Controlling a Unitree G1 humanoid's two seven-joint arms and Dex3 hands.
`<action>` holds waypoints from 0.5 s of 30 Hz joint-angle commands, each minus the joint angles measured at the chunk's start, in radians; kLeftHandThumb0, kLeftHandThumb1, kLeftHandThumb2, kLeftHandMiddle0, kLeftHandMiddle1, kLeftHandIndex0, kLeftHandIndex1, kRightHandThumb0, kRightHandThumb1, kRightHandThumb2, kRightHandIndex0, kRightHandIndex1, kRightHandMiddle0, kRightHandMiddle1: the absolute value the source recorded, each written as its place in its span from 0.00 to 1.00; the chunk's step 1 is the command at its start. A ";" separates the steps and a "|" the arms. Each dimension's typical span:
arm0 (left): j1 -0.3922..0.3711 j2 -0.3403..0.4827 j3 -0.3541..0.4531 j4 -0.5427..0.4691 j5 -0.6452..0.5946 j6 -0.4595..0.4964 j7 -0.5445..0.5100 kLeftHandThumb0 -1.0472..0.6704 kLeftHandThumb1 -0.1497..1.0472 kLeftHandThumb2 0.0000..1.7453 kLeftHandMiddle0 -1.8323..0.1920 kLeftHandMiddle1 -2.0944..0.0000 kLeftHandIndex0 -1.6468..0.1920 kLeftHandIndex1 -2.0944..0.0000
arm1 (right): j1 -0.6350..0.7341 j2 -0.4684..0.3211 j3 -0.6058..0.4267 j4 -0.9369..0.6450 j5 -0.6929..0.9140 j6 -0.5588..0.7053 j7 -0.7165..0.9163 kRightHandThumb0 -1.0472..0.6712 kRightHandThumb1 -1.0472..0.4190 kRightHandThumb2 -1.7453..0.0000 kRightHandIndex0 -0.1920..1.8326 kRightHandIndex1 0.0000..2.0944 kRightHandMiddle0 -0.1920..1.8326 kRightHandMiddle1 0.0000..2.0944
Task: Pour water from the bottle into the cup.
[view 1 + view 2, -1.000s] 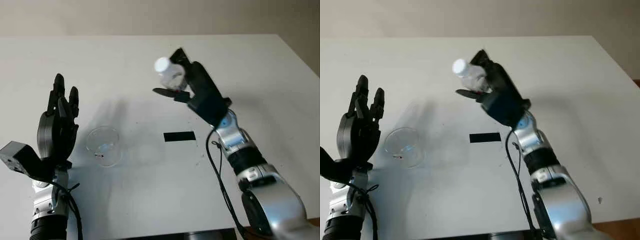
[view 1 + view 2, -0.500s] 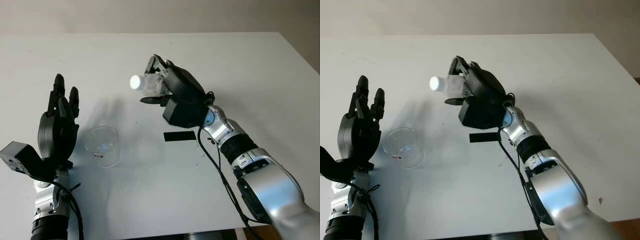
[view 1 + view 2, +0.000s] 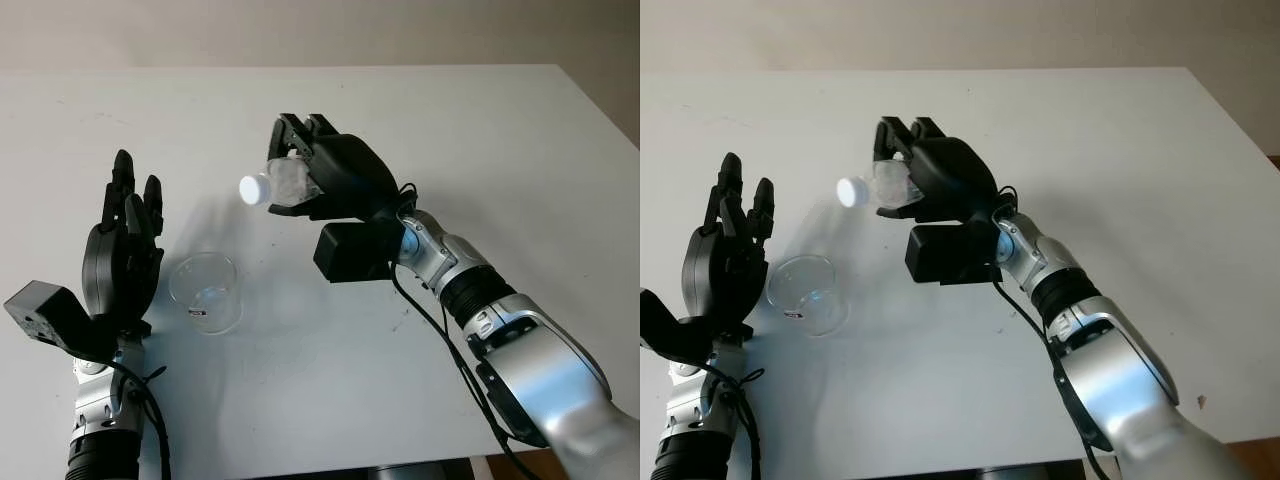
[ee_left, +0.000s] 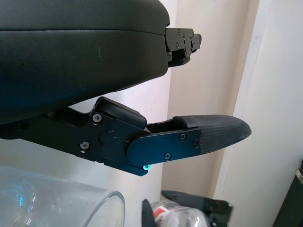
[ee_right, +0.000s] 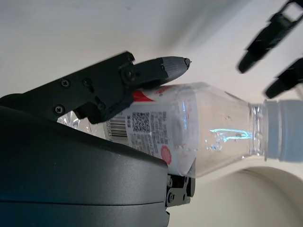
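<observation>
My right hand [image 3: 320, 180] is shut on a clear plastic bottle [image 3: 285, 184] with a white cap [image 3: 252, 190] and a red and white label [image 5: 142, 120]. It holds the bottle tipped nearly level above the white table [image 3: 480, 130], cap pointing left toward the cup. The cap is on. A clear plastic cup [image 3: 207, 292] stands upright on the table, below and left of the cap. My left hand [image 3: 122, 262] is open and raised just left of the cup, not touching it. The cup's rim [image 4: 57, 201] lies close beside that hand in the left wrist view.
A black box [image 3: 352, 251] on my right wrist hangs over the table's middle. A cable [image 3: 430, 320] runs along the right forearm. The table's right edge [image 3: 600, 110] meets a brown floor.
My right hand has swung left and down, tipping the bottle from a slant to nearly level, its cap now closer to the cup. The left hand and the cup have hardly moved.
</observation>
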 commanded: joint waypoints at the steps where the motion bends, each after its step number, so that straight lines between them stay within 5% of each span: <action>1: 0.000 -0.004 -0.002 -0.010 0.005 -0.002 0.001 0.12 1.00 0.33 0.92 1.00 0.94 1.00 | 0.007 -0.013 0.009 -0.049 -0.012 -0.022 -0.013 0.55 0.15 0.64 0.66 1.00 0.50 1.00; 15: 0.002 -0.006 -0.004 -0.003 0.003 -0.005 -0.006 0.12 1.00 0.33 0.91 1.00 0.94 1.00 | -0.001 0.029 0.075 -0.156 -0.147 0.021 -0.139 0.54 0.27 0.41 0.74 1.00 0.55 1.00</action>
